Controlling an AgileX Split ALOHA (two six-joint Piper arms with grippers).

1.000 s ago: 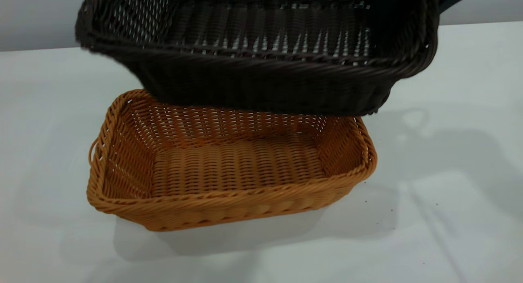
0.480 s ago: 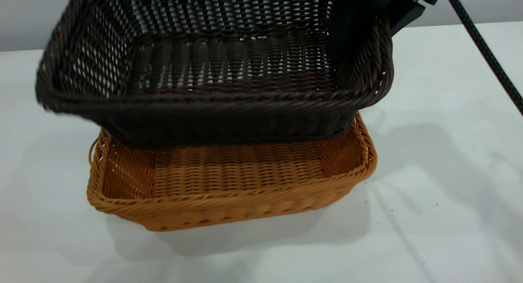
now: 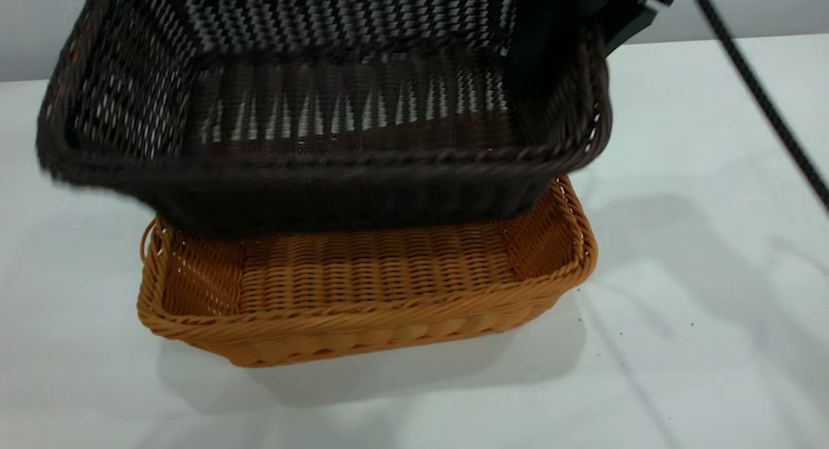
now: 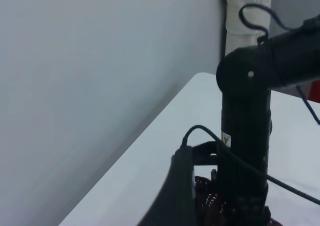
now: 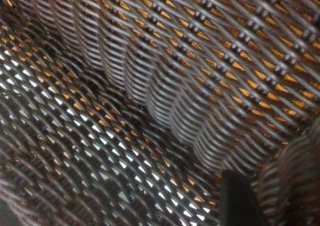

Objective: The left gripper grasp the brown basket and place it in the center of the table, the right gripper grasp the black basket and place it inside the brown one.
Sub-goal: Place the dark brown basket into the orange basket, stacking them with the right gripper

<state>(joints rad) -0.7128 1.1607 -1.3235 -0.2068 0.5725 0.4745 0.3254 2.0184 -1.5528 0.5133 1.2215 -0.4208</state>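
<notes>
Brown basket [image 3: 363,293] flat on the white desk [image 3: 712,345], about midway across and toward the near edge, open side up. Black basket [image 3: 311,112] aloft and tilted over the brown one's far half, clear of the desk, clenched at its right-hand rim by the right end effector [image 3: 586,31], one dark finger [image 5: 240,198] inside the weave. Left end effector raised off to the side, apparently empty, its grip state impossible to tell.
</notes>
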